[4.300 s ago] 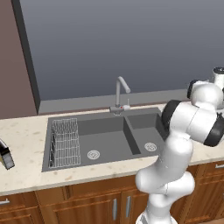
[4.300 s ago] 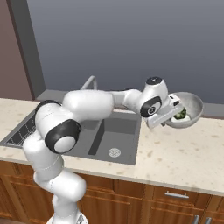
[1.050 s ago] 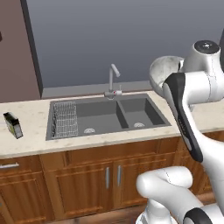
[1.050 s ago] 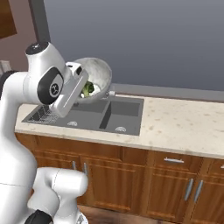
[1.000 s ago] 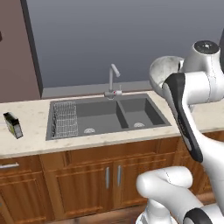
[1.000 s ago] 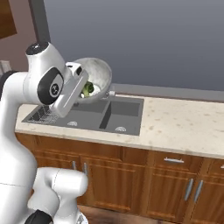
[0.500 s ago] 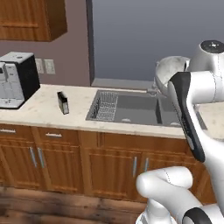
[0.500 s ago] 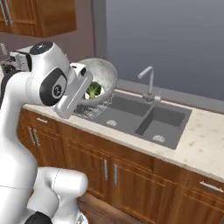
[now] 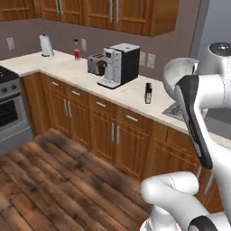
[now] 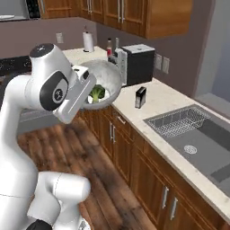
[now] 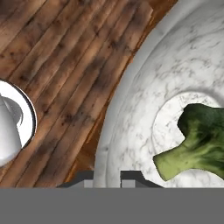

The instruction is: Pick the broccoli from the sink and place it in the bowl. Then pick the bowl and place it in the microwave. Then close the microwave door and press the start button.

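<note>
The gripper [image 11: 107,177] is clamped on the rim of the bowl [image 10: 108,80], one finger inside and one outside, holding it up in the air over the wooden floor [image 11: 65,65], well clear of the counter [image 10: 157,105]. The broccoli [image 11: 197,140] lies in the bottom of the bowl, stem toward the gripper. The sink [image 10: 197,134] sits in the counter off to the right, near a coffee machine [image 10: 137,63].
</note>
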